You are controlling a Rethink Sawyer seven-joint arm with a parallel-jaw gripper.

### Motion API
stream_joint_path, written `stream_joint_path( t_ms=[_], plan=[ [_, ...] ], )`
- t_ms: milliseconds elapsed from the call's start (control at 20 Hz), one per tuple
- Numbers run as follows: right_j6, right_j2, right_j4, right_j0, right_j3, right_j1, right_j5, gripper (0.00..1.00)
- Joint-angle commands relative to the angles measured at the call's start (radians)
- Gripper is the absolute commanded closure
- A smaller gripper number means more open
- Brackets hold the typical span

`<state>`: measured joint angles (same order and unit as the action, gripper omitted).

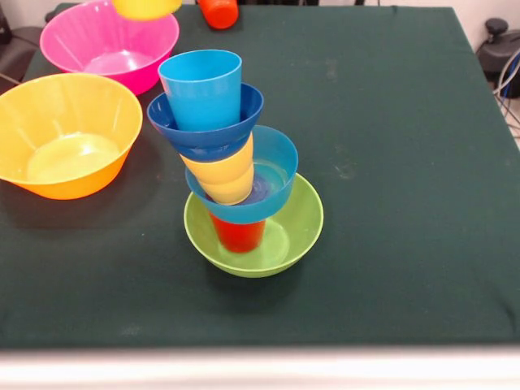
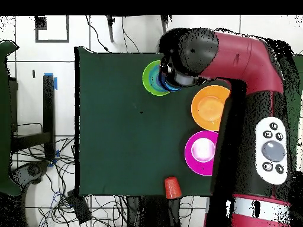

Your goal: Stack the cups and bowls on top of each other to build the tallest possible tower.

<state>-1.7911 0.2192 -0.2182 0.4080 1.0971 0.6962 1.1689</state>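
The tower (image 1: 236,162) stands mid-table and leans left. From the bottom it is the green bowl (image 1: 292,236), the red cup (image 1: 240,236), the light blue bowl (image 1: 280,175), a yellow cup (image 1: 223,175), the dark blue bowl (image 1: 166,122) and the light blue cup (image 1: 201,85). In the overhead view the green bowl (image 2: 148,77) shows partly under the red and black arm (image 2: 237,59). The gripper itself shows only in the overhead view. The pink bowl (image 1: 106,41) and the yellow-orange bowl (image 1: 65,134) stand apart at the left. A second yellow cup (image 1: 145,6) is in the gripper, and the orange cup (image 1: 218,11) is at the far edge.
The arm (image 2: 225,148) runs over the side of the table where the yellow-orange bowl (image 2: 210,107) and pink bowl (image 2: 200,151) sit. The orange cup (image 2: 171,187) lies at the table edge near the robot's base. Cables lie on the floor beyond the table.
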Motion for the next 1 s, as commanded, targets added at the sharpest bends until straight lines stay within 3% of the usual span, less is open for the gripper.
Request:
stream_joint_path(
  t_ms=[50,450,1000],
  plan=[
    [0.335,0.114,-0.099,-0.001,-0.025,-0.083,0.041,1.00],
    [0.346,0.142,-0.119,0.017,-0.034,-0.095,0.039,1.00],
    [0.313,0.139,-0.109,0.015,0.029,-0.027,0.091,1.00]
  ],
)
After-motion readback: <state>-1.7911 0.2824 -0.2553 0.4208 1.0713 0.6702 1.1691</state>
